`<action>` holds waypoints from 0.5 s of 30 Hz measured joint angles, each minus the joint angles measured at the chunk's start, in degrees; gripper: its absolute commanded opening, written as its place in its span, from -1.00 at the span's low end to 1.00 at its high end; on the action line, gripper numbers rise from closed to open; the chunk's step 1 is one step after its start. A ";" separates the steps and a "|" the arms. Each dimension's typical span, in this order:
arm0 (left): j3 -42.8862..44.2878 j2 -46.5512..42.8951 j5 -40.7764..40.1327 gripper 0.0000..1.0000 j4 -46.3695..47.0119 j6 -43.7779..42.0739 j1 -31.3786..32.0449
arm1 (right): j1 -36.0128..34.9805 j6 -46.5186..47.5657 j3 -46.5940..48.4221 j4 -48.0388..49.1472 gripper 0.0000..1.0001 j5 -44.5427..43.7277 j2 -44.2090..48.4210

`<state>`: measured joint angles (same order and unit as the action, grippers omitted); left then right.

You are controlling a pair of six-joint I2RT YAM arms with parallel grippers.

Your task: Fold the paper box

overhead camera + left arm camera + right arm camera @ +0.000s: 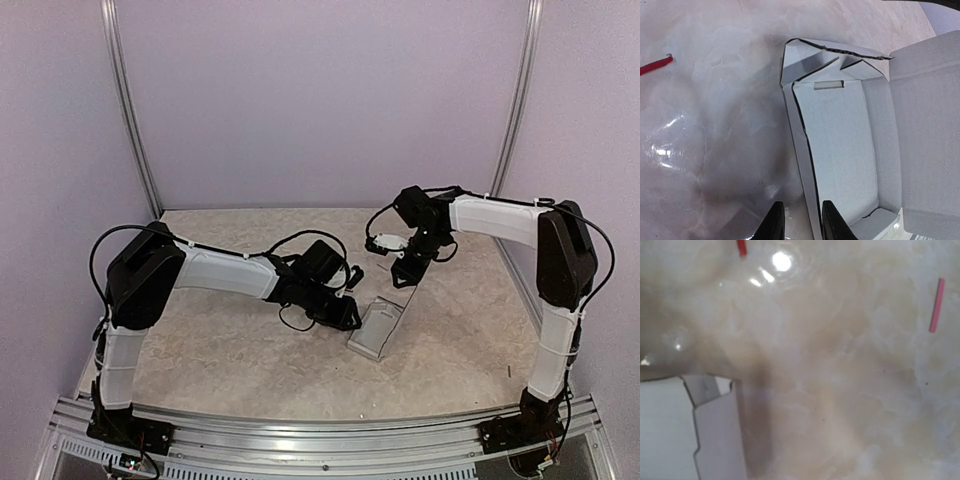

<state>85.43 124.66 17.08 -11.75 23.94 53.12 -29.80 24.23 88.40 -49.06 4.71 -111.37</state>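
The paper box (375, 330) lies mid-table as a shallow open tray of pale card. In the left wrist view its floor (840, 150) shows, with folded end flaps (835, 62) at the far end and a wide lid panel (930, 125) to the right. My left gripper (803, 222) straddles the tray's left side wall (802, 165); its jaws are a narrow gap apart, with table showing between the left finger and the wall. My right gripper (405, 272) hovers over the box's far right edge. Its fingers do not show in the right wrist view, only a box flap (715, 435).
A red strip (655, 64) lies on the marbled table left of the box. The same red strip (741, 247) and a pink one (936, 305) lie on the table under the right wrist. Metal frame posts (135, 110) and walls enclose the table.
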 measured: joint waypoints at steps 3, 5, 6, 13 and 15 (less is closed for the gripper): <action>1.68 0.15 -0.28 -0.49 -2.67 -0.74 0.48 | 0.00 0.00 -0.17 0.07 -0.43 -0.02 0.00; 3.13 0.52 -0.39 -0.52 -3.48 -1.09 0.94 | 0.00 -0.02 -0.17 0.20 -0.43 0.00 0.00; 3.72 0.74 -0.37 -0.55 -3.67 -1.22 1.11 | 0.00 -0.07 -0.17 0.28 -0.43 0.00 0.00; 4.70 2.95 -0.50 -0.72 -5.09 -1.62 1.57 | 0.37 -0.24 -0.17 0.52 -0.42 0.04 0.07; 4.70 3.15 -0.48 -0.79 -5.49 -1.68 1.57 | 0.61 -0.33 -0.20 0.55 -0.42 0.04 0.13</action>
<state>90.13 127.81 16.60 -17.23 22.26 54.70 -29.19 23.90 88.20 -48.51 4.75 -111.24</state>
